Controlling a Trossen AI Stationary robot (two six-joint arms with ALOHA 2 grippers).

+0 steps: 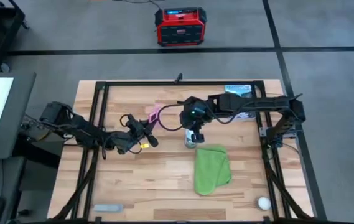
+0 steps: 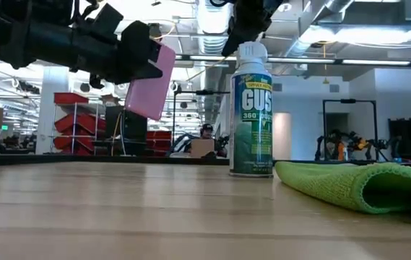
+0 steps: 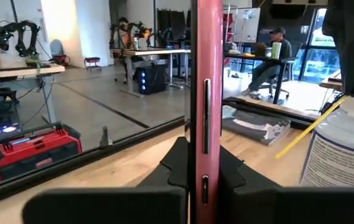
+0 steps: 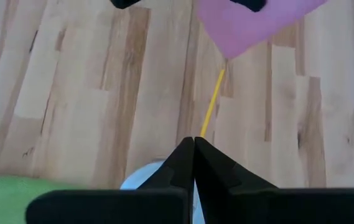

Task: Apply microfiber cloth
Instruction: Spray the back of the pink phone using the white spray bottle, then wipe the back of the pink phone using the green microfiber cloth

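Lying folded on the pale wooden plank table (image 1: 164, 180), the soft bright green microfiber cloth (image 1: 212, 168) sits in a rumpled oblong toward the right side, free of both grippers. Just beside its far edge stands an upright white cylindrical spray can (image 2: 252, 108) with a green printed label and a thin yellow straw (image 4: 211, 104).

The left gripper (image 1: 147, 129) is clamped on the flat pink rectangular phone (image 1: 154, 116), holding it up off the table, tilted. The right gripper (image 1: 193, 132) hangs directly above the can's cap, its fingers (image 4: 204, 163) pressed together with nothing seen between them.

From table height, the cloth (image 2: 357, 182) shows as a low, plush fold with a rounded edge, and the phone (image 2: 150, 80) is seen well clear of the wood. From overhead those heights are lost, but the layout is plain. The left wrist view shows the phone (image 3: 205, 93) edge-on, a slim glossy strip with side buttons between the dark fingers (image 3: 177, 165), with the can's label just beside it. The right wrist view looks straight down on the wood grain, the phone's corner (image 4: 251, 25) and a sliver of green cloth (image 4: 33, 193).
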